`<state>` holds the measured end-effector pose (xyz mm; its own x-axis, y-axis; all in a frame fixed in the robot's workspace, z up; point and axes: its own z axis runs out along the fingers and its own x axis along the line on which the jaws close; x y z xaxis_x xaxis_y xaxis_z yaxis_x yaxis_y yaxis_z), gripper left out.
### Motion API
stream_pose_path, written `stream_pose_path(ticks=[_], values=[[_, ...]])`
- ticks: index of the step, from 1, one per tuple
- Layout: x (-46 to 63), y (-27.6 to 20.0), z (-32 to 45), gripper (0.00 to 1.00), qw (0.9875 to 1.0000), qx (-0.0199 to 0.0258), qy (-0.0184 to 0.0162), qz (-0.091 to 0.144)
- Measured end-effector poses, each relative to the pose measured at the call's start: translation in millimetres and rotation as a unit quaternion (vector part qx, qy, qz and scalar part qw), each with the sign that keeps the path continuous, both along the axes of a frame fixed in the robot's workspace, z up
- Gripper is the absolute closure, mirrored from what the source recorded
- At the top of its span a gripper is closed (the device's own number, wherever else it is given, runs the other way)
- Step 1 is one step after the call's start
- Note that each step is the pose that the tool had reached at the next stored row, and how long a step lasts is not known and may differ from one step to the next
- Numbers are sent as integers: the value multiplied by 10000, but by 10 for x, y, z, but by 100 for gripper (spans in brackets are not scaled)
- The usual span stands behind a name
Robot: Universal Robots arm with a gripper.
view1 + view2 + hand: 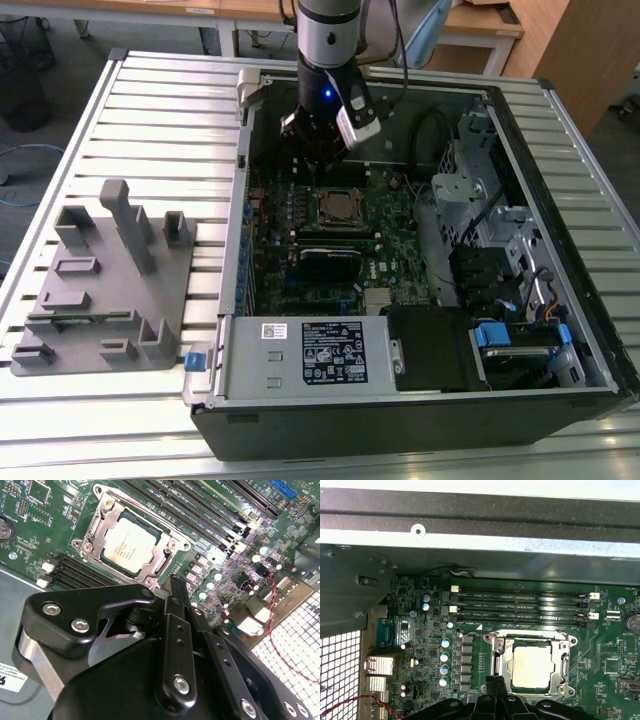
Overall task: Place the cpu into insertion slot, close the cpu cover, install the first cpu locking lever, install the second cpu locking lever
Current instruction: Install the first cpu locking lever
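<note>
One gripper [318, 165] hangs in the upper middle of the exterior view, inside the open computer case [560, 330], fingertips pinched together on nothing. In that frame it stands just above the insertion slot [318, 210]; whether it touches anything, cannot tell.

Room: case walls ring the motherboard [400, 230]. The wall at the frame's top is near the gripper. A drive cage [470, 200] stands at the exterior view's right, and a black card [330, 262] lies just below the slot in the frame. The power supply box [320, 352] fills the lower edge. Above the board it is open.

The cpu [532, 666] lies flat in the slot, metal top up. It is square, so no long axis, and its edges run parallel to the memory slots [520, 605] just beside the socket. The cpu cover [106, 522] is down around it, chip showing through the window. Lever state: cannot tell.

The exterior view gives the whole case, the slatted table [150, 100] and a grey fixture [110, 290] at its left, close beside the case. The first wrist view gives the case wall [480, 540] beyond the memory slots. The second wrist view gives the gripper's black links [85, 610] close up and a red-black twisted wire [272, 600].
</note>
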<state>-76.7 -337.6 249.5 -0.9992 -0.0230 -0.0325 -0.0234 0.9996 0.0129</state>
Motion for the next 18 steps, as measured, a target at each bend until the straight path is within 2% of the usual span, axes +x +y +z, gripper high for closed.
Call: stream_pose_path(ticks=[4, 10, 18], values=[[-15, 0, -3, 89, 10000, -1, 0, 1], [-131, 1, -32, 89, 10000, -3, -1, 0], [-139, 1, -7, 89, 10000, -4, -1, -2]])
